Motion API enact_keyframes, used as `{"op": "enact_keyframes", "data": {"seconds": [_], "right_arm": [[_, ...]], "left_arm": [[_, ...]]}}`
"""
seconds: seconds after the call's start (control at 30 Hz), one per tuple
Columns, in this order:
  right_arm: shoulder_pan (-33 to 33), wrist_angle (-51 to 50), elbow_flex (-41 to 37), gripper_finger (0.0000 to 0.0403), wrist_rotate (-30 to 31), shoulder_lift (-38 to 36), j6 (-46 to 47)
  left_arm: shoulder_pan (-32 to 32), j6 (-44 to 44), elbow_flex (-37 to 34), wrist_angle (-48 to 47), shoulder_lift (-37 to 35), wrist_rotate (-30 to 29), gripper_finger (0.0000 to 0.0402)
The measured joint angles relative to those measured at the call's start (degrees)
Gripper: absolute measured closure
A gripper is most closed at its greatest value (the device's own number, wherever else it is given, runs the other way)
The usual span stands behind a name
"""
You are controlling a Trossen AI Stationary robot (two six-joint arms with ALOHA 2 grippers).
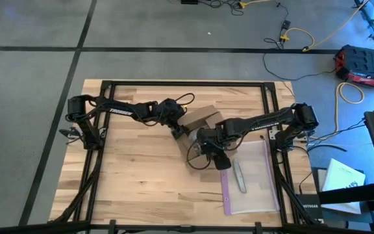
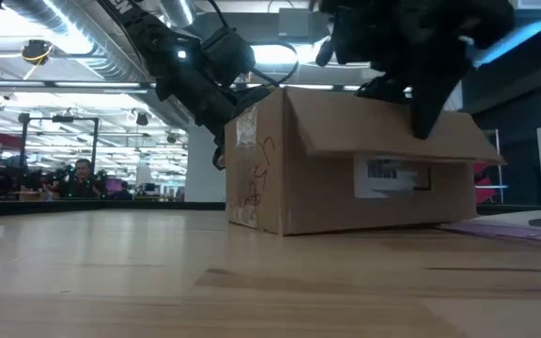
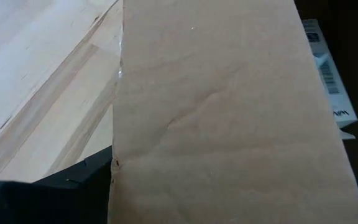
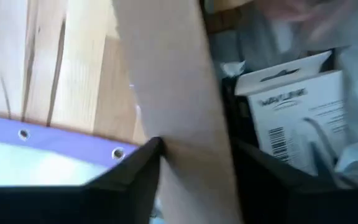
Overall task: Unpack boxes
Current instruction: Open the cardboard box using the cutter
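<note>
Box [image 2: 346,169]: plain brown cardboard; white label [image 2: 391,178] printed with a black barcode; reddish scrawl on one side face.
Table [image 1: 141,175]: pale wood in light and tan strips.
Bag [image 1: 252,179]: clear plastic with a purple edge.
Tool [image 1: 239,175]: grey.
Packet [image 4: 303,118] inside the box: white card, black barcode and lettering.
Arms, both: black.

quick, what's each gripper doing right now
left gripper: closed on the box wall.
right gripper: fingers either side of a box flap; grip cannot be told.
</note>
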Motion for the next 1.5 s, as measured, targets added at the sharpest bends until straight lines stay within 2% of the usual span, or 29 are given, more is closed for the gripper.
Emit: {"op": "enact_keyframes", "data": {"seconds": [0.13, 0.17, 0.27, 0.43, 0.8, 0.97, 1.17, 1.33, 1.5], "right_arm": [[0.0, 2.0, 0.0, 0.0369, -0.2, -0.2, -0.3], [0.0, 2.4, 0.0, 0.0384, -0.6, -0.2, -0.5], [0.0, 3.0, 0.0, 0.0395, -0.8, -0.3, -0.7], [0.0, 2.8, 0.0, 0.04, -1.6, -0.3, -1.4], [1.2, 5.0, 0.1, 0.04, 1.9, -0.4, 0.0], [1.2, 7.5, 0.2, 0.0365, 0.8, -0.4, 1.2], [1.2, 7.5, 2.5, 0.0257, 2.2, -0.4, 1.8], [1.4, 6.9, 5.8, 0.0176, 2.9, -0.4, 2.3], [1.9, 5.8, 8.4, 0.0145, 4.0, -0.7, 3.0]], "left_arm": [[0.0, 0.1, 0.0, 0.0, 0.0, 0.1, 0.0073], [0.0, 0.1, 0.0, 0.0, 0.0, 0.1, 0.0073], [0.0, 0.1, 0.0, 0.1, 0.0, 0.1, 0.0073], [-1.4, 1.5, 0.0, 2.5, -0.8, -4.2, 0.0073], [-3.4, 2.8, -0.1, 8.0, -5.6, -4.6, 0.0073], [-3.5, 1.6, -0.1, 9.3, -5.8, -2.5, 0.0073], [-4.2, 2.0, 0.1, 10.8, -6.0, -1.0, 0.0073], [-3.3, 3.5, 0.1, 7.6, -6.0, -0.9, 0.0073], [-2.0, 5.8, 0.1, 2.8, -5.9, -0.9, 0.0073]]}}
